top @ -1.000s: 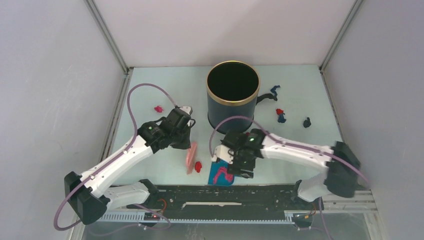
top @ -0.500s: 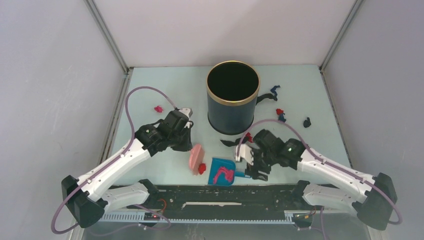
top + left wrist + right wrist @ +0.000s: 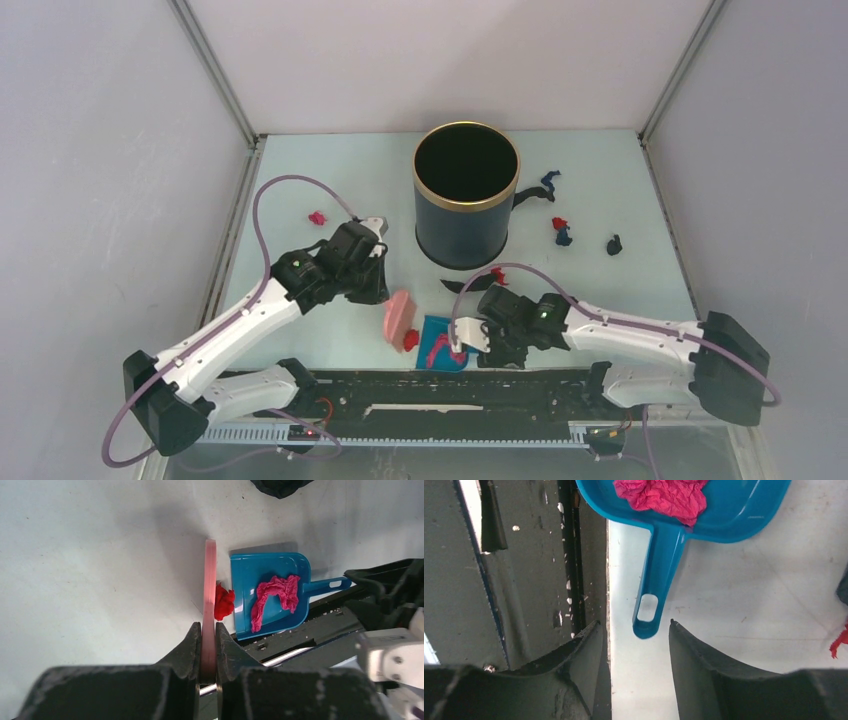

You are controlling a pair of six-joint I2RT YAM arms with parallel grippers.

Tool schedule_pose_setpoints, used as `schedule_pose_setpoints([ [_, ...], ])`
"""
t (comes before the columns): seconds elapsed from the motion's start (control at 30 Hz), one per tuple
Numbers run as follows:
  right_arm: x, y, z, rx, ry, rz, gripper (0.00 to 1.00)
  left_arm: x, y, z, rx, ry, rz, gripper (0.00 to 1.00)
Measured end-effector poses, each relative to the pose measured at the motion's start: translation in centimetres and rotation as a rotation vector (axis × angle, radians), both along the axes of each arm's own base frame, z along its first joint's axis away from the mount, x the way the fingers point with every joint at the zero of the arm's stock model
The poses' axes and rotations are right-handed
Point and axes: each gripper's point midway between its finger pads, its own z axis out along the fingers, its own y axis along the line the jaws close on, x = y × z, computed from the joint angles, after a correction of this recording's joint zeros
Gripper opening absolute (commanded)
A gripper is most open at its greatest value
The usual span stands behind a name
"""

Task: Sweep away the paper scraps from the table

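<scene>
My left gripper (image 3: 208,630) is clamped on the flat handle of the pink brush (image 3: 210,585), which stands on the table (image 3: 330,170) just left of the blue dustpan (image 3: 245,580). A red scrap (image 3: 224,602) sits squeezed between the brush and the pan's open edge, touching the brush. Whether it touches the pan I cannot tell.

The dustpan lies flat near the table's front edge, right beside the black strip (image 3: 524,580), and it holds one thing: a crumpled magenta wad (image 3: 277,595), draped across its floor.

My right gripper (image 3: 634,625) hangs low over the pan's handle (image 3: 659,570) with its jaws apart, one on each side of the handle's holed end, neither touching it.

Behind the pan stands a dark round bin (image 3: 460,235) with a gold rim, upright, mouth open. Its inside is black shadow, so I cannot tell what it holds.

The other paper scraps (image 3: 561,230) lie loose on the table: a red and blue pair and a dark bit right of the bin, a black and blue cluster (image 3: 545,185) by its far right side, a red bit (image 3: 497,275) and a black piece (image 3: 455,287) at its near foot, and a magenta bit (image 3: 317,217) off to its left.
</scene>
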Motion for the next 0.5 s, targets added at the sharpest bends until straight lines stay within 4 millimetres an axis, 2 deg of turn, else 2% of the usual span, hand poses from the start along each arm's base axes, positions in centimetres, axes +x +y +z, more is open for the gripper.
schedule_pose_setpoints([
  [0.1, -0.2, 0.3, -0.9, -0.036, -0.004, 0.015, 0.52, -0.1, -0.1, 0.0, -0.013, -0.003, 0.002, 0.00],
  [0.23, -0.1, 0.2, -2.0, -0.086, -0.014, 0.017, 0.39, -0.4, -0.2, 0.0, -0.034, 0.000, 0.000, 0.00],
  [0.37, 0.3, 0.2, -2.1, -0.095, -0.034, 0.001, 0.23, -0.7, -1.0, 0.2, -0.082, 0.001, -0.009, 0.00],
  [0.5, 0.5, 0.4, -1.9, -0.099, -0.039, -0.013, 0.16, -1.0, -2.1, 0.3, -0.138, 0.010, -0.017, 0.00],
])
